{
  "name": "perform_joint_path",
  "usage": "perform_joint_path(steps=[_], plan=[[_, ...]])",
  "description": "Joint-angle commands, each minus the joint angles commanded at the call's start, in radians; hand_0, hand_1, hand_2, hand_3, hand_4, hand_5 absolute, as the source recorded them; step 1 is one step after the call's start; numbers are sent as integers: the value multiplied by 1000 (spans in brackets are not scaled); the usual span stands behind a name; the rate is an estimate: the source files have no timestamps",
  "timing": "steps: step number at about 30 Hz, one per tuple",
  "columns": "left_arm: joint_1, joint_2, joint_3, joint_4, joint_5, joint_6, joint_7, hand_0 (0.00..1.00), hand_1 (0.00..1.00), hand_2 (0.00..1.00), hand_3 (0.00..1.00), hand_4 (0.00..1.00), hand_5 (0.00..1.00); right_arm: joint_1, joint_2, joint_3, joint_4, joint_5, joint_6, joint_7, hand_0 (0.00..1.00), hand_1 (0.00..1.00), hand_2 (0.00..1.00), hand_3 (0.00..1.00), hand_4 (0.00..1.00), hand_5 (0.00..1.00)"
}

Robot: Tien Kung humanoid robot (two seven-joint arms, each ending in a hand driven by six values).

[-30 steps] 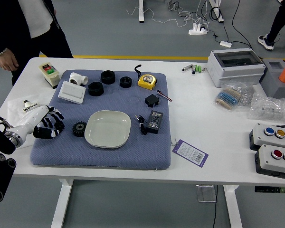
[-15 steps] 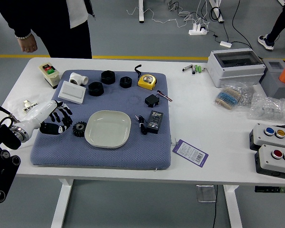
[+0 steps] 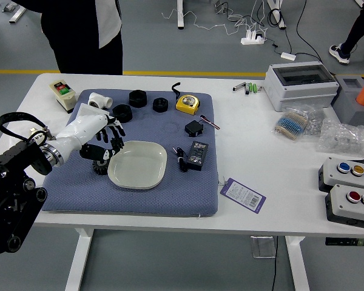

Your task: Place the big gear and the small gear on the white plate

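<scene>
My left hand (image 3: 111, 142) reaches in from the left, its fingers closed on a small dark toothed piece, seemingly the small gear (image 3: 117, 143). That piece is held above the upper left rim of the white plate (image 3: 137, 165). The big black gear (image 3: 100, 168) lies on the blue mat against the plate's left side, partly covered by the hand. Nothing lies on the visible part of the plate. The right arm is out of view.
Black rings (image 3: 122, 113), a white box, a tape measure (image 3: 187, 103) and a black adapter (image 3: 193, 128) lie behind the plate on the mat (image 3: 151, 203). A black box (image 3: 198, 156) with a cable is to its right. A person stands at the far left.
My left hand has moved right from the mat's left side to the plate's upper left edge, carrying the small gear. The person has shifted right, and their hand has left view.
</scene>
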Motion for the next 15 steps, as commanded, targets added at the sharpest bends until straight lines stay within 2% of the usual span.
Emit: perform_joint_path(steps=[2,3,5,8,9,14,15], plan=[[-3,-17,5,18,0,0,-1,337,393,456,558,674,2,0,0,-2,0,2,0,0,658,675,739,567,788,677],[-3,-20,5,21,0,1,-1,375,409,475,567,758,2,0,0,-3,0,3,0,0,658,675,739,567,788,677],[3,-41,-1,40,0,-1,4,375,409,475,567,758,2,0,0,-2,0,0,-2,0,658,675,739,567,788,677],[9,-58,-5,61,0,0,7,375,409,475,567,758,2,0,0,0,1,0,-3,2,658,675,739,567,788,677],[11,-63,-4,68,0,2,9,414,473,524,578,929,64,-1,0,0,1,1,-3,2,660,676,739,567,789,677],[11,-77,4,89,0,3,25,414,473,524,578,929,64,-1,-1,1,1,0,-3,2,660,676,739,567,789,677],[12,-79,4,89,0,3,28,446,601,697,684,998,133,-1,-1,1,1,0,-2,2,658,674,738,567,789,677]])
